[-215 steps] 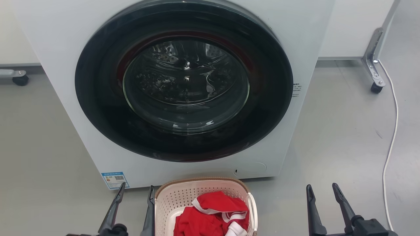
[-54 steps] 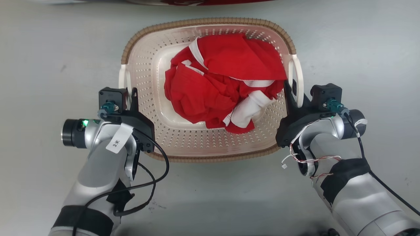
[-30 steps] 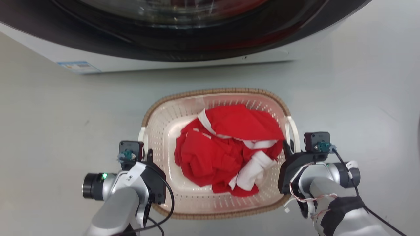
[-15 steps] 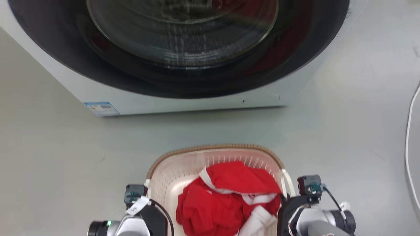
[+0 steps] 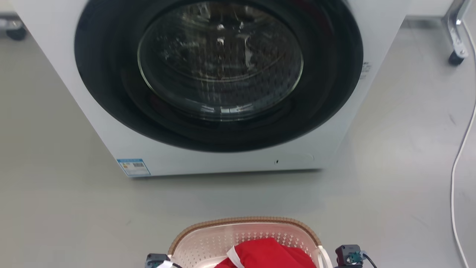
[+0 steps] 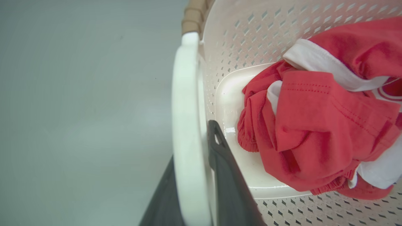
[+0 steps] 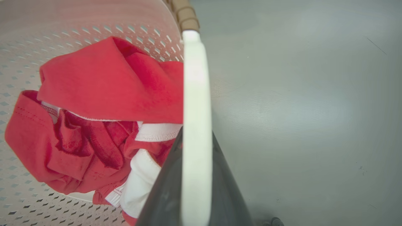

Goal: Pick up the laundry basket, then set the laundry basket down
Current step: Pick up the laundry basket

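Left gripper [image 6: 193, 147] and right gripper [image 7: 196, 138] still clamp the laundry basket [image 5: 241, 238] handles [image 6: 185, 110]; camera's tipped up since, so it's lifting, I guess.

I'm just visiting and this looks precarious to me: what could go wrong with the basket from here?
The left hand and right hand each pinch only a thin, smooth white handle of the laundry basket, so one could slip and tip it. The red clothes lie loose and might then spill. The washing machine stands just ahead; a forward swing could bump it.
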You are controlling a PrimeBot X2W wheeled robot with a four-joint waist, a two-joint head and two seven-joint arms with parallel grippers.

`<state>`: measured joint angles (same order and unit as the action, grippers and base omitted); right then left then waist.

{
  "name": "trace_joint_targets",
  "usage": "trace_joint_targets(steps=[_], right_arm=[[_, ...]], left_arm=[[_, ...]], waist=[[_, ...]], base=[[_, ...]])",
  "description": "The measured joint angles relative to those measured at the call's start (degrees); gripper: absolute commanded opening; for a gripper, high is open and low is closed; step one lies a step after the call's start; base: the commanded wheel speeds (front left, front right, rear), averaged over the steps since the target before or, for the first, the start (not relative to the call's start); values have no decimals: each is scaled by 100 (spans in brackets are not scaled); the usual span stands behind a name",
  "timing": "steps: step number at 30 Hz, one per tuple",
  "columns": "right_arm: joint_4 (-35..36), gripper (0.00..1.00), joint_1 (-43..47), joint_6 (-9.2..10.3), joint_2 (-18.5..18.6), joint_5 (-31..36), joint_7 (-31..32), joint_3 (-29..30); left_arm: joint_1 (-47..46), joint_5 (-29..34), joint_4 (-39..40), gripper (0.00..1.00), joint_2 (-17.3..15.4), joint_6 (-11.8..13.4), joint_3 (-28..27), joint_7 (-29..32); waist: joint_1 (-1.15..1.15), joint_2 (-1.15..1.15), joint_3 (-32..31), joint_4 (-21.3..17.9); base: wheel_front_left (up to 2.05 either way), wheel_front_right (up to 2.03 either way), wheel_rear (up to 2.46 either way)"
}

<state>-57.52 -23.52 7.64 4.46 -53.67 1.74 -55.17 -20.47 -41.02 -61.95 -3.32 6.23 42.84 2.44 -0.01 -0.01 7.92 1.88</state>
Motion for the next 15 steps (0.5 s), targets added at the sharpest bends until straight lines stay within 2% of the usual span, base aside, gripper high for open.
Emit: trace_joint_targets(steps=[8,15], right_arm=[[5,0,86,2,0,-141,70,-137],[4,0,137,26,1,-265,76,-243]], left_arm=[[103,-137,-22,0,-9,8,79,24],[125,-189,-57,0,-11,10,169,49]], waist=[[0,0,-538,49],[1,0,-759,68]], base=[[0,0,0],[0,0,0]])
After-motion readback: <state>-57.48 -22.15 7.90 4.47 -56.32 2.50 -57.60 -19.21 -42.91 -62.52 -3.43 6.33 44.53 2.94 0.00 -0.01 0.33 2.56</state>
